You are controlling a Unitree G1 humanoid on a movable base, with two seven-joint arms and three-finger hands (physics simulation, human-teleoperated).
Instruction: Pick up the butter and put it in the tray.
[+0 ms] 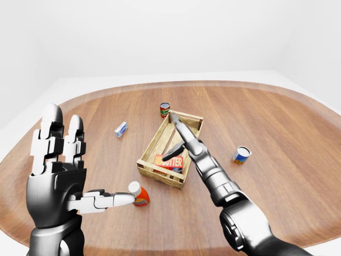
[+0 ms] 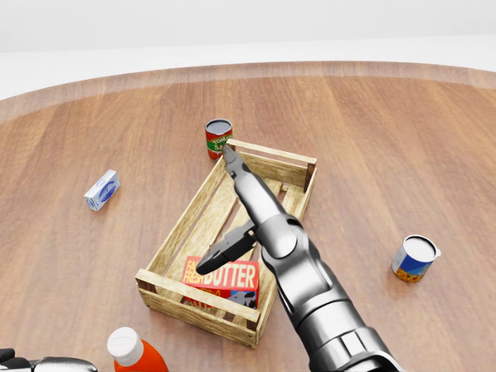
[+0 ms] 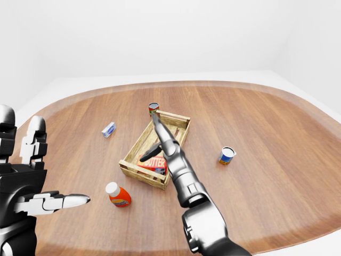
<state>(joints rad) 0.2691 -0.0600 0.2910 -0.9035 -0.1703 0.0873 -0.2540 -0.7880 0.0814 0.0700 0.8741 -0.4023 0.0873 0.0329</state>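
Note:
The butter (image 2: 225, 280), a red box with white lettering, lies inside the wooden tray (image 2: 186, 223) at its near end. My right hand (image 2: 232, 209) hovers over the tray with its fingers stretched out straight and open; the thumb points down toward the butter without holding it. My left hand (image 1: 58, 160) is raised at the left of the left-eye view, open and empty, fingers up and thumb out.
A red-green can (image 2: 218, 138) stands just beyond the tray's far end. A small blue-white box (image 2: 102, 190) lies to the left. A blue can (image 2: 415, 258) stands to the right. An orange bottle with a white cap (image 2: 133, 353) stands near the bottom edge.

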